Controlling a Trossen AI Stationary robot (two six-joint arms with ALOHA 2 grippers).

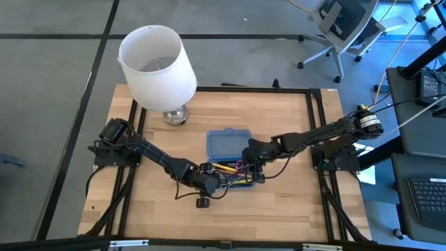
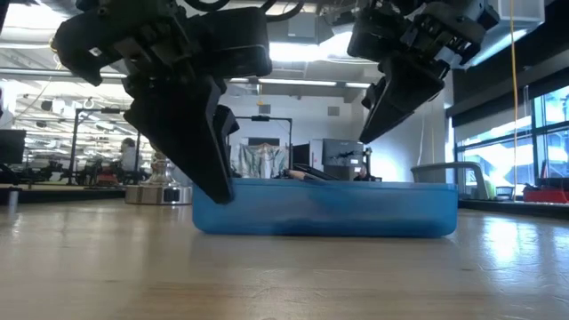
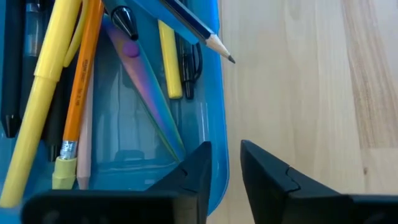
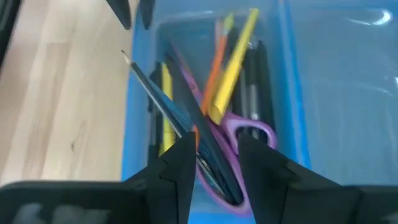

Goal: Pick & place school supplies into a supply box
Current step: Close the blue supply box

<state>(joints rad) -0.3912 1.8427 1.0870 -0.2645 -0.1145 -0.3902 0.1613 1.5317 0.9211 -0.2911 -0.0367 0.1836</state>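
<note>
Supply box (image 1: 228, 145) sat open mid-table, pens and scissors (image 4: 239, 134) inside, white lamp (image 1: 157, 66) behind it. Left gripper (image 3: 225, 168) straddled the box wall, fingers narrowly apart, empty; right gripper (image 4: 214, 158) hovered part open over the blue-grey pencil (image 4: 163, 106)

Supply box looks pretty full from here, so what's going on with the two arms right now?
Both arms are over the open supply box mid-table. The right gripper hovers part open over a dark pencil whose tip pokes out over the box wall. The left gripper straddles the box's rim at the opposite end, holding nothing. Yellow and orange pens and the purple-handled scissors already lie inside.
</note>
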